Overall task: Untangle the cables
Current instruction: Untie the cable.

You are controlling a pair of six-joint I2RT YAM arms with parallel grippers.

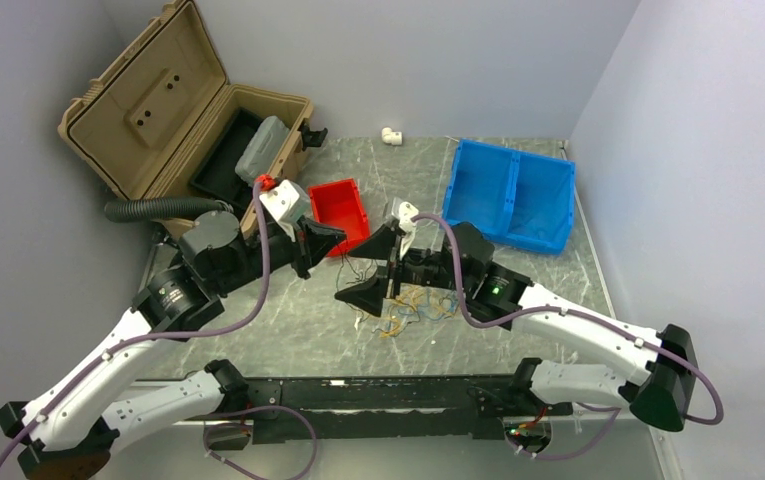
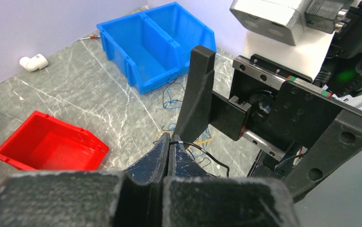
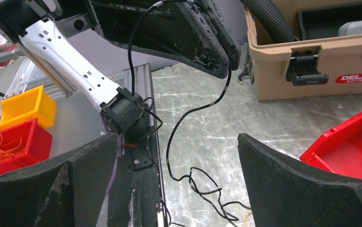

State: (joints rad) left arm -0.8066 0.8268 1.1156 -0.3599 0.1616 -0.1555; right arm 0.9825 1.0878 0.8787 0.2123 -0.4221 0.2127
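L jaws pinch dark cable [image 3: 168, 151], hanging ahead of gaping R jaws.

From above, the cables [image 1: 413, 305] are partly covered by the right fingers [image 1: 380, 243], and their thin strands cannot be told apart where they cross. In the right wrist view, a dark strand [image 3: 168, 156] is cut off by the bottom edge, the red bin [image 3: 349, 146] by the right edge and the tan case [image 3: 311, 61] by the top and right edges.
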